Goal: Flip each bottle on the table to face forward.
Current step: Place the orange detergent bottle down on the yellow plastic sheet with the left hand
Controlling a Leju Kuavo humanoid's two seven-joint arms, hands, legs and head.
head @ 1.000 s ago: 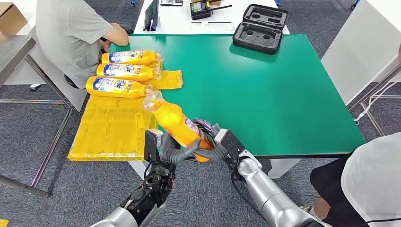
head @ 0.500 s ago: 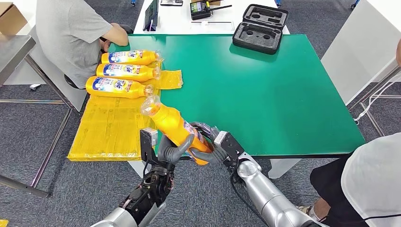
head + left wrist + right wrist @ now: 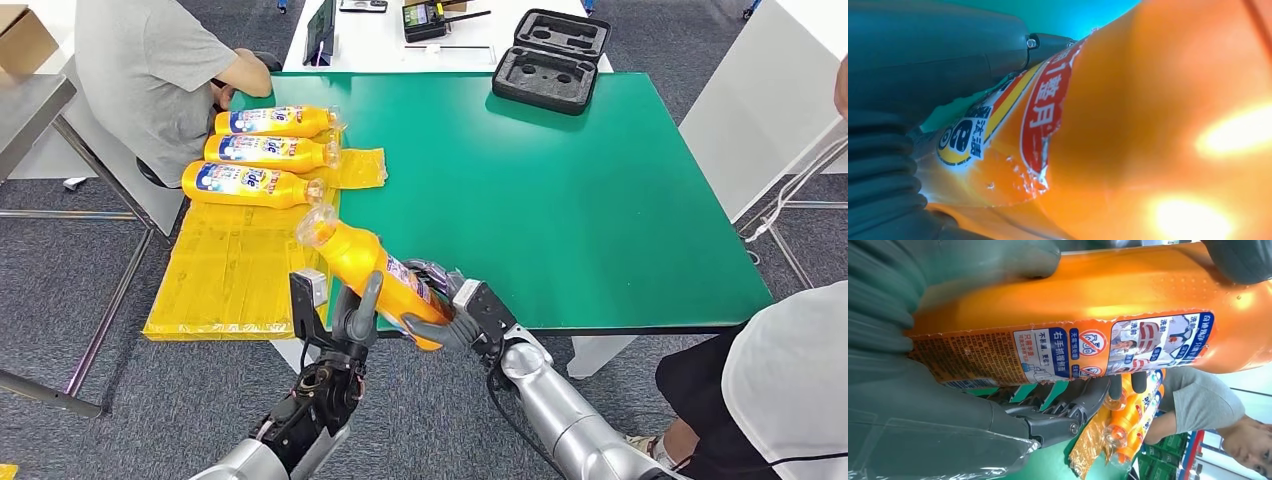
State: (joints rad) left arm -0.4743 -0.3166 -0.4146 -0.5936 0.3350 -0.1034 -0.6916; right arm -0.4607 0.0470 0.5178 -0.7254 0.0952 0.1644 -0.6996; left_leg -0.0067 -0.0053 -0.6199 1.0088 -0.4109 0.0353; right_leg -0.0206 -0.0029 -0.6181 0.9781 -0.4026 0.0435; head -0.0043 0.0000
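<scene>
Bottle in hand: orange bottle [image 3: 375, 275] held tilted over the near edge of the green bench [image 3: 560, 200], its clear cap end pointing up and away toward the yellow sheet [image 3: 235, 270], its base low between the two hands.
Right hand: right hand [image 3: 455, 315] wrapped around the lower body of the bottle, fingers [image 3: 1068, 415] curled under it and thumb over the top; the back label faces its wrist camera.
Left hand: left hand [image 3: 350, 315] open against the bottle from the other side, thumb raised against the orange body; the label edge sits just beside the thumb in the left wrist view.
Row on sheet: three matching bottles [image 3: 255, 150] lying side by side on the yellow sheet at the bench's far left, blue labels up, caps pointing right.
Far end: open black foam-lined case [image 3: 550, 45] at the far edge of the bench.
People: a person in a grey shirt [image 3: 150, 75] seated at the far left corner; another person [image 3: 780, 390] at the near right.
</scene>
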